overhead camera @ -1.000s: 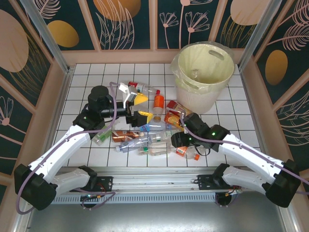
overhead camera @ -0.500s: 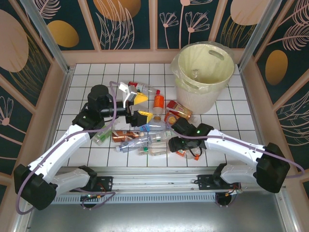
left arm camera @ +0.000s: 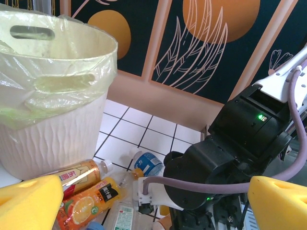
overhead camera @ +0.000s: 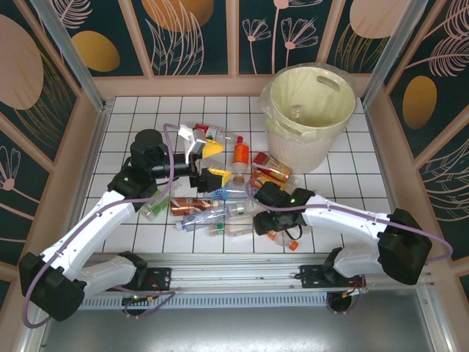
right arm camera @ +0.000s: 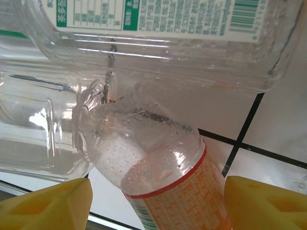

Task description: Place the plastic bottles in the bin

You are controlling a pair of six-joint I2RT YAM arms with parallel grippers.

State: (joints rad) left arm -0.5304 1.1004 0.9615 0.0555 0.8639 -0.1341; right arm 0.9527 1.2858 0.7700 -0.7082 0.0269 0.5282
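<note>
Several plastic bottles (overhead camera: pixel 227 194) lie heaped on the white tiles left of the bin (overhead camera: pixel 308 110), a big pale-yellow bucket with a clear liner. My right gripper (overhead camera: pixel 264 222) is low at the heap's near right edge. In the right wrist view its yellow fingers (right arm camera: pixel 48 208) stand open on either side of a clear bottle with an orange label (right arm camera: pixel 168 191), with a gap showing only on the left side. My left gripper (overhead camera: pixel 210 164) hovers open over the heap's left part, holding nothing. Its wrist view shows the bin (left arm camera: pixel 53 96) and an orange juice bottle (left arm camera: pixel 86 206).
The right arm's black wrist (left arm camera: pixel 240 143) sits close in front of my left gripper (left arm camera: pixel 153 211). Two more clear bottles (right arm camera: pixel 158 38) lie against the orange-labelled one's base. Wooden side walls (overhead camera: pixel 88 125) fence the tiled floor.
The right arm has swung left and lowered onto the heap's near edge, and its fingers have spread wider. The left arm has barely moved.
</note>
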